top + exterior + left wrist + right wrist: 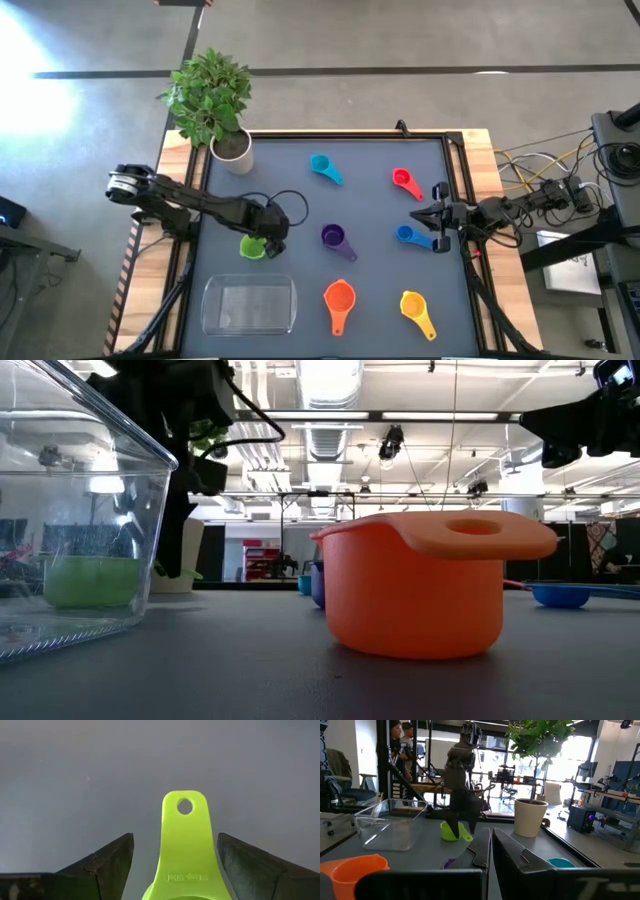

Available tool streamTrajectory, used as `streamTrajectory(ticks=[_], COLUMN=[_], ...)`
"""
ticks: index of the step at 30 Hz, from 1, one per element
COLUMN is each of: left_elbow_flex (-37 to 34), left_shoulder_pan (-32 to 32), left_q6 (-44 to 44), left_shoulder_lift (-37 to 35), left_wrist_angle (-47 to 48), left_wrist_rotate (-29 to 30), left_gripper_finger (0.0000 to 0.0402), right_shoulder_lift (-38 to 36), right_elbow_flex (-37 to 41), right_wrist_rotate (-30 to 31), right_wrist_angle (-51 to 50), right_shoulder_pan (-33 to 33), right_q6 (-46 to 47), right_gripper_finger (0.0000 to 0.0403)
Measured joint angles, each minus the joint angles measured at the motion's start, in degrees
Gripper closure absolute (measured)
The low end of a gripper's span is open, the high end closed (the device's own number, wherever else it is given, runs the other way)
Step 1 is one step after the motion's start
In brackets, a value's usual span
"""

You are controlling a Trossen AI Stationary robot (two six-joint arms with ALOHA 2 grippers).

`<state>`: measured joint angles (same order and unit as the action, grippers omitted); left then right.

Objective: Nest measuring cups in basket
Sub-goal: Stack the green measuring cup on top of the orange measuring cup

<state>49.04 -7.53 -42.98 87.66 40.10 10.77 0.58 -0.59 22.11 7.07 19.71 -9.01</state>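
Note:
The green cup (253, 246) stands on the dark mat, its flat handle (184, 840) lying between the fingers of my left gripper (270, 228). That gripper is open and points down over the cup; it also shows in the right wrist view (464, 827). The clear basket (250, 303) stands empty near the front edge. My right gripper (422, 214) is shut and empty, just beyond the dark blue cup (406, 234). The light blue (322, 165), red (403, 180), purple (334, 237), orange (339, 297) and yellow (413, 303) cups lie apart on the mat. My left gripper's fingers stand on either side of the green cup's handle (210, 870), coming from above and lying across it. One finger (112, 865) is plainly clear of it. Whether the other finger (235, 865) touches the handle's edge, I cannot tell. The cup rests on the mat.
A white plant pot (232, 150) with a leafy plant stands at the mat's far left corner. A black cable loops above the mat by the left arm (290, 200). People show in the room beyond the table (400, 745).

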Motion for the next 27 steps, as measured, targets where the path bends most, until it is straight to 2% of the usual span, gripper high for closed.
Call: streamTrajectory(ticks=[4,14,22,27], left_elbow_flex=[0.0,-0.1,0.0,2.3], left_shoulder_pan=[0.2,0.2,0.6,0.6], left_q6=[0.5,3.6,7.5,10.7], left_shoulder_lift=[1.5,3.8,3.5,3.5], left_wrist_angle=[-0.1,-1.6,-4.1,-4.1], left_wrist_rotate=[-2.4,-2.5,-2.8,-2.8], left_gripper_finger=[0.0148,0.0190,0.0275,0.0279], right_shoulder_lift=[0.0,0.0,0.0,0.0], right_elbow_flex=[0.0,0.0,0.0,0.0], right_wrist_rotate=[0.0,0.0,0.0,0.0], right_wrist_angle=[0.0,0.0,0.0,0.0], right_shoulder_pan=[0.0,0.0,0.0,0.0], right_q6=[0.0,0.0,0.0,0.0], right_gripper_finger=[0.0394,0.0394,0.0394,0.0394])
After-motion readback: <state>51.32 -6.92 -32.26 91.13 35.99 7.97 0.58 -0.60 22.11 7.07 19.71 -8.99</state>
